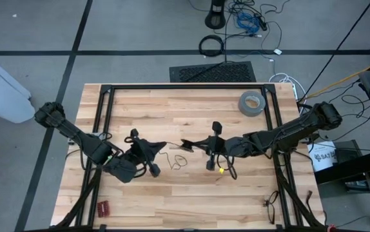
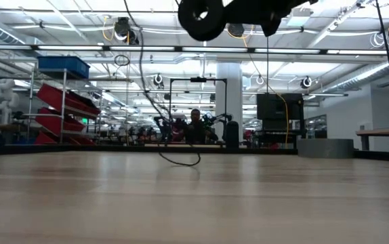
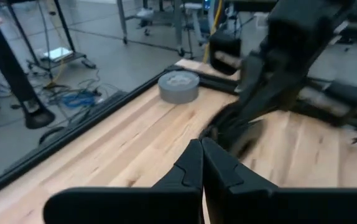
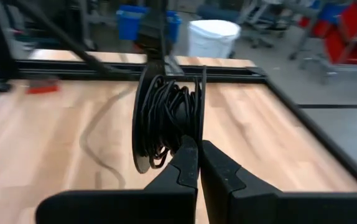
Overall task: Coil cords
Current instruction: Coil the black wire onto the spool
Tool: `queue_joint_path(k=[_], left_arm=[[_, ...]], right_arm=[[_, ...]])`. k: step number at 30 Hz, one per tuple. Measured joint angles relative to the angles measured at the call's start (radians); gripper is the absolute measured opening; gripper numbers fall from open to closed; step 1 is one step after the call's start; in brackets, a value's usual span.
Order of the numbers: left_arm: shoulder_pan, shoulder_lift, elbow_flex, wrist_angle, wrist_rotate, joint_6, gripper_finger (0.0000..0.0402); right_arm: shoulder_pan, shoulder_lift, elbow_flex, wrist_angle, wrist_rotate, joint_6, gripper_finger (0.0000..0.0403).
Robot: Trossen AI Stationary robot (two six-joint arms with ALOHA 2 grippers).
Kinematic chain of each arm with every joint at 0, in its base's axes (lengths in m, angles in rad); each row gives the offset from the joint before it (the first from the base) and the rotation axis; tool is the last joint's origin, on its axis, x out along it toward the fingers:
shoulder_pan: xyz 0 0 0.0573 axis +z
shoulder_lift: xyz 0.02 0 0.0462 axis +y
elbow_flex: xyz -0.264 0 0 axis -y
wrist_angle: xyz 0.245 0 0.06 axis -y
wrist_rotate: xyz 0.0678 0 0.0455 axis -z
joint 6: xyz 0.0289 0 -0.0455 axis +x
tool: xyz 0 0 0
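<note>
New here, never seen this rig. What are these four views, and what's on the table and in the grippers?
Two dark robot arms work over a wooden table. One camera looks straight down, one sits at table height, and one rides on each wrist.

The left gripper and right gripper meet near the table's middle, both shut. A thin black wire trails on the wood between them. The right wrist view shows a black spool of wound cord just ahead of its fingers; whether it is gripped is unclear. A grey tape roll lies at the far right.
</note>
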Motion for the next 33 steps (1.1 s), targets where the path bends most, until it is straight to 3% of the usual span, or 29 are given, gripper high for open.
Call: queue_joint_path(k=[5, 9, 21, 33], left_arm=[[0.005, 0.000, 0.000, 0.113, 0.003, 0.053, 0.0000], [0.026, 0.008, 0.001, 0.195, 0.007, 0.100, 0.0000], [0.107, 0.129, 0.001, 0.484, 0.177, 0.254, 0.0000], [0.168, 0.249, 0.001, 0.574, 0.277, 0.266, 0.0000]], right_arm=[[0.000, 0.032, 0.000, 0.030, 0.116, -0.025, 0.0000], [0.001, 0.069, 0.000, 0.104, 0.148, -0.058, 0.0000], [0.002, 0.127, 0.000, 0.247, 0.309, -0.094, 0.0000], [0.007, 0.127, 0.000, 0.268, 0.323, -0.089, 0.0000]])
